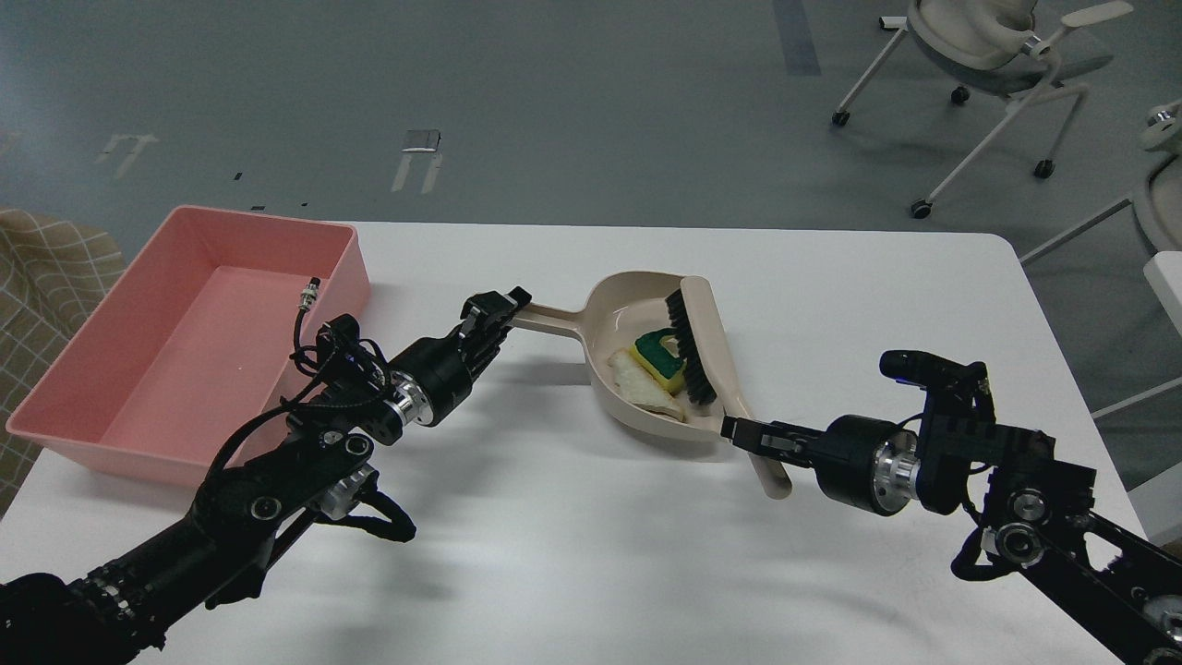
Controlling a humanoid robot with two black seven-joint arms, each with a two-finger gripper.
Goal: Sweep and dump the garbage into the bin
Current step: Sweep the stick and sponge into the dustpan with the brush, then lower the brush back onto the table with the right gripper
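Observation:
The beige dustpan [637, 300] lies mid-table with its mouth to the right. My left gripper [503, 305] is shut on its handle. Inside the pan lie the garbage scraps: the yellow sponge piece with a green top [657, 356] and the pale off-white strip [642, 383]. The beige brush [711, 342] lies along the pan's mouth, its black bristles against the sponge. My right gripper [743, 431] is shut on the brush handle. The pink bin [138, 346] stands at the table's left, with nothing in it.
The white table [591, 573] ends close behind the bin and the pan. My left arm's cable plug [307, 294] hangs over the bin's right wall. Office chairs [1002, 55] stand on the floor at the back right. A checked cloth [42, 277] is left of the bin.

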